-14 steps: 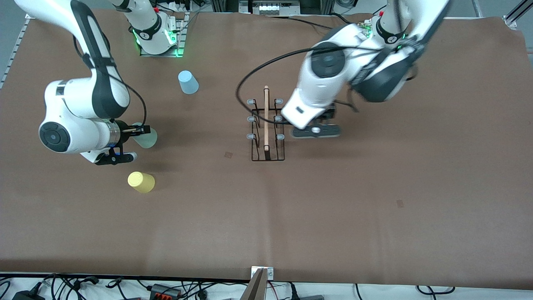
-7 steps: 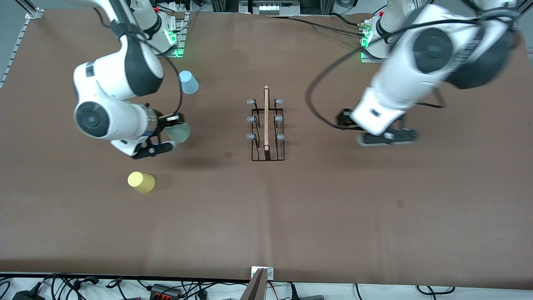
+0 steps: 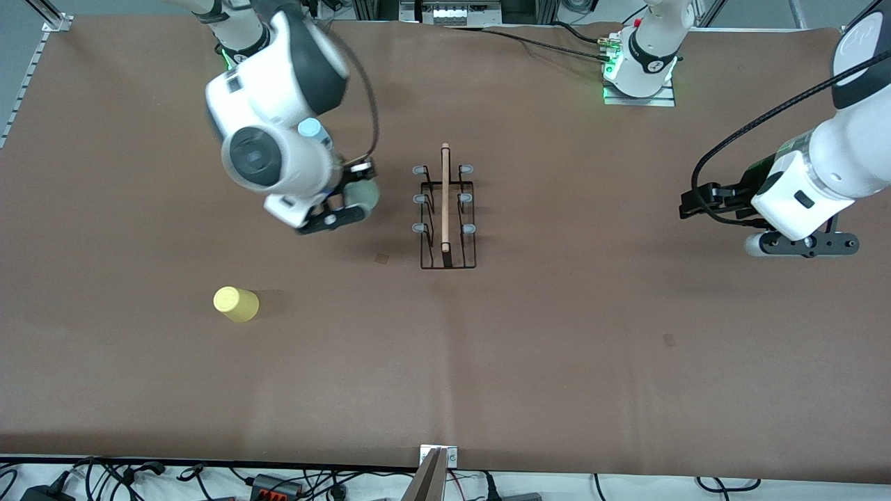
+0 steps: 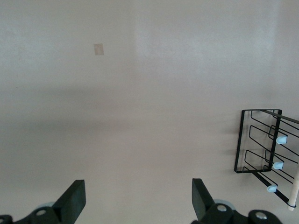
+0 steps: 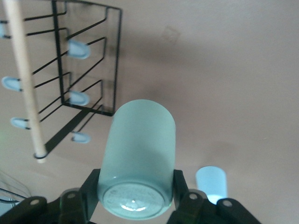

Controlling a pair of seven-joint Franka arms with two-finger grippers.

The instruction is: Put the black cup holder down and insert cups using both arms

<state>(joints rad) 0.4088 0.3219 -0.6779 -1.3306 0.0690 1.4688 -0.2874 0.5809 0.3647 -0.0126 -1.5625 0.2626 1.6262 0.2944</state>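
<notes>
The black cup holder (image 3: 445,209) stands mid-table, with a wooden rod along its top and pale capped prongs. My right gripper (image 3: 351,200) is shut on the mint green cup (image 3: 365,195) and holds it above the table just beside the holder, toward the right arm's end. In the right wrist view the cup (image 5: 138,156) sits between the fingers (image 5: 180,186), with the holder (image 5: 70,79) close by. The light blue cup (image 3: 312,131) is partly hidden under the right arm. The yellow cup (image 3: 235,304) stands nearer the front camera. My left gripper (image 3: 800,245) is open and empty over bare table.
The left wrist view shows bare brown table between its fingers (image 4: 72,201), with the holder (image 4: 261,154) off to one edge. The arm bases (image 3: 637,69) stand at the table's top edge. Cables lie along the edge nearest the front camera.
My right gripper has carried the mint green cup from near the yellow cup toward the holder. My left arm has swung away from the holder toward its own end of the table.
</notes>
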